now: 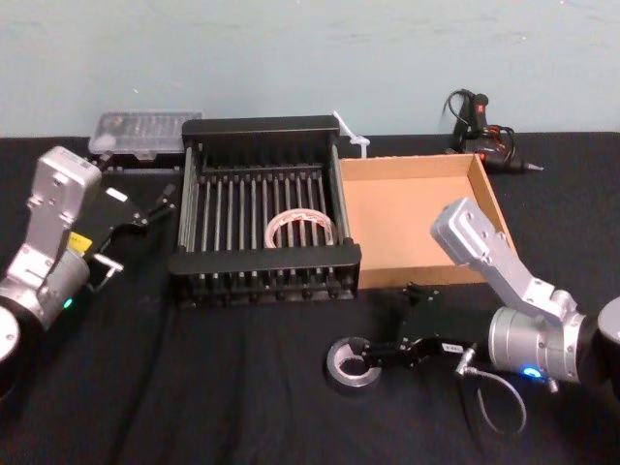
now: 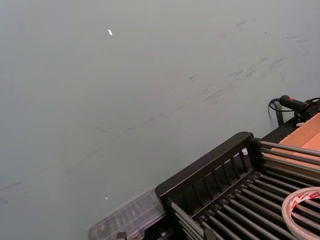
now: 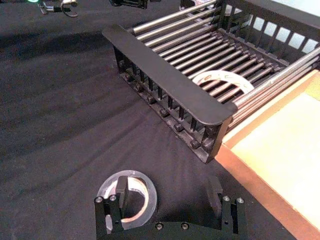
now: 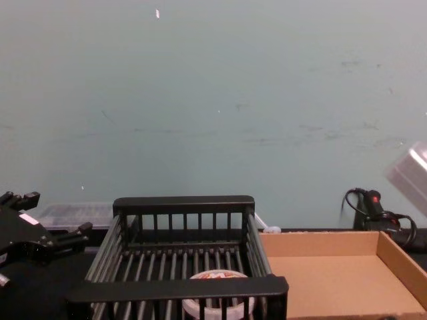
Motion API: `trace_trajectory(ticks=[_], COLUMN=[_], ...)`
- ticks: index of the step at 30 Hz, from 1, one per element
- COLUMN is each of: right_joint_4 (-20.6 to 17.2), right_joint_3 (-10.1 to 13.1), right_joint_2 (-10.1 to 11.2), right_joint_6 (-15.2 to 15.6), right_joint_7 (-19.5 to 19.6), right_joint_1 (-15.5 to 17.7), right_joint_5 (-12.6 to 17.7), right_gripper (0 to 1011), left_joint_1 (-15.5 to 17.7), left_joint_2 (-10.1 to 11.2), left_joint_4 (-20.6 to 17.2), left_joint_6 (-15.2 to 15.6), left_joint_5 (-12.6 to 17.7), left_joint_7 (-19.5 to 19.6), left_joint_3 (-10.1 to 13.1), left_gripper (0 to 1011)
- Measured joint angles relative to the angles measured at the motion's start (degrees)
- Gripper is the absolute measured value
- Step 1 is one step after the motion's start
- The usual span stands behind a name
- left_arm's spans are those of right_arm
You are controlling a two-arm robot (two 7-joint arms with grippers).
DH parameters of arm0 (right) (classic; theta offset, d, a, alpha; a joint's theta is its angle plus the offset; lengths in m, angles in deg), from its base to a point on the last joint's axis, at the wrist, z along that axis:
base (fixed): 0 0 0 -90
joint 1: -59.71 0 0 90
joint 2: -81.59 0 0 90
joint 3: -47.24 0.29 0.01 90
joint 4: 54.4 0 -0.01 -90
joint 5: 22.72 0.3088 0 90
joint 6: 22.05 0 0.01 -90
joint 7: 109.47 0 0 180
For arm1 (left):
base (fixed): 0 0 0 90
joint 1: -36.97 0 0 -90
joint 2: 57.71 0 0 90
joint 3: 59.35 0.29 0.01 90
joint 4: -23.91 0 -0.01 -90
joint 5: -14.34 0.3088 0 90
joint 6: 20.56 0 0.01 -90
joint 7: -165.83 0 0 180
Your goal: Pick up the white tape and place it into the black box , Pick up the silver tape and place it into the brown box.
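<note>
The white tape (image 1: 302,230) with reddish marks lies flat on the bars inside the black box (image 1: 262,128); I also see this white tape (image 3: 223,80) in the right wrist view. The silver tape (image 1: 351,364) lies on the black cloth in front of the black box. My right gripper (image 1: 395,325) is open and low beside it. In the right wrist view one finger (image 3: 120,192) stands over the centre hole of the silver tape (image 3: 131,206), the other finger well off to its side. The brown box (image 1: 417,208) is empty. My left gripper (image 1: 155,203) hangs open left of the black box.
A clear plastic case (image 1: 145,131) lies left of the black box at the back. A black glue gun (image 1: 480,131) with its cable rests behind the brown box. A white plastic piece (image 1: 351,136) lies between the two boxes at the back.
</note>
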Motion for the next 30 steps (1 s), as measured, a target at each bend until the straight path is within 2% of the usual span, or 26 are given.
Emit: trace_trajectory(ticks=[10, 30], right_joint_4=[1.4, 3.0], right_joint_3=[-0.9, -1.3], right_joint_2=[-0.9, -2.3], right_joint_6=[0.3, 0.3], right_joint_7=[-0.8, -0.6], right_joint_1=[-0.7, -0.7], right_joint_5=[-1.1, -2.5], right_gripper=[1002, 1002], left_joint_1=[0.0, 0.0], left_joint_2=[0.0, 0.0], left_joint_4=[0.0, 0.0], left_joint_6=[0.0, 0.0], left_joint_5=[0.0, 0.0], left_joint_7=[0.0, 0.0], left_joint_3=[0.0, 0.0], left_gripper=[1001, 1001])
